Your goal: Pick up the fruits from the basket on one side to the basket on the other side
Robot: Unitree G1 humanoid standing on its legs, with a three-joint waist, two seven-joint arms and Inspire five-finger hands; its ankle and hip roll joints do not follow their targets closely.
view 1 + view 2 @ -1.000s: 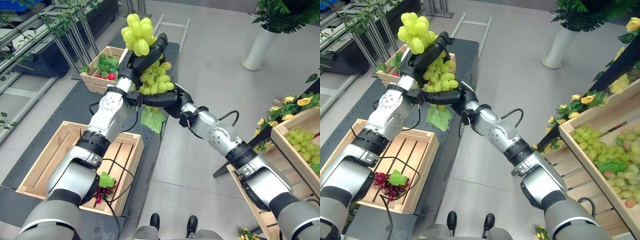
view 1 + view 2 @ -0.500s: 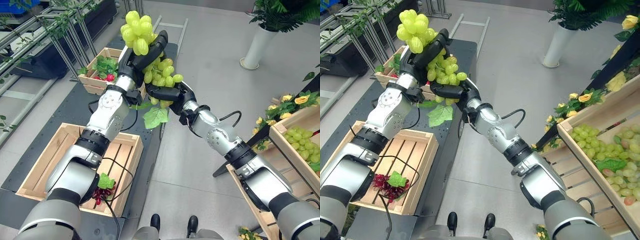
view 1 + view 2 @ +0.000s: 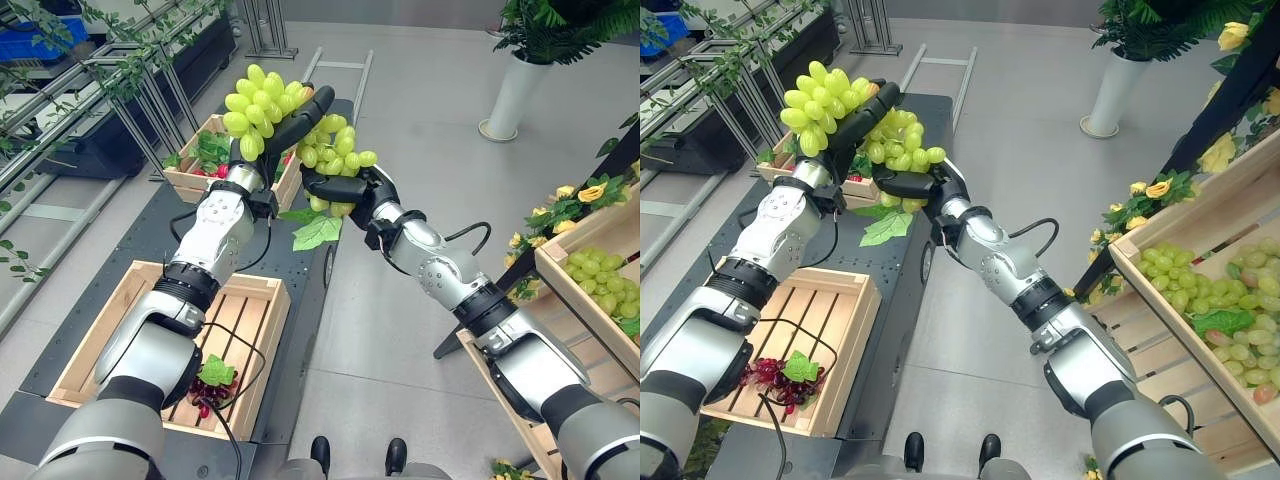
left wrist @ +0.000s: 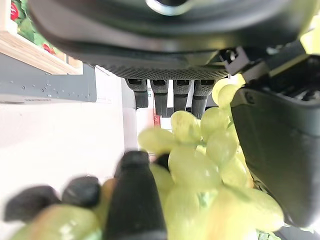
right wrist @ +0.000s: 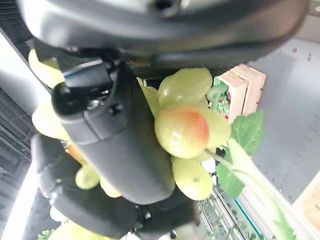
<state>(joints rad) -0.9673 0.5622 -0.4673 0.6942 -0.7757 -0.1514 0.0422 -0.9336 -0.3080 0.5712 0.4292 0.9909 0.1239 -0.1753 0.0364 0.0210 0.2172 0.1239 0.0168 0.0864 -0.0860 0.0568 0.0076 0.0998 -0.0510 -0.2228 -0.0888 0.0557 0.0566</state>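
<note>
Grapes (image 3: 262,102): 1 pale green bunch, leaf dangling beneath.
Left hand (image 3: 292,115): fingers opening round bunch.
Right hand (image 3: 345,187): clutching it.

No text, label, number or sign can be read anywhere in these views.
</note>
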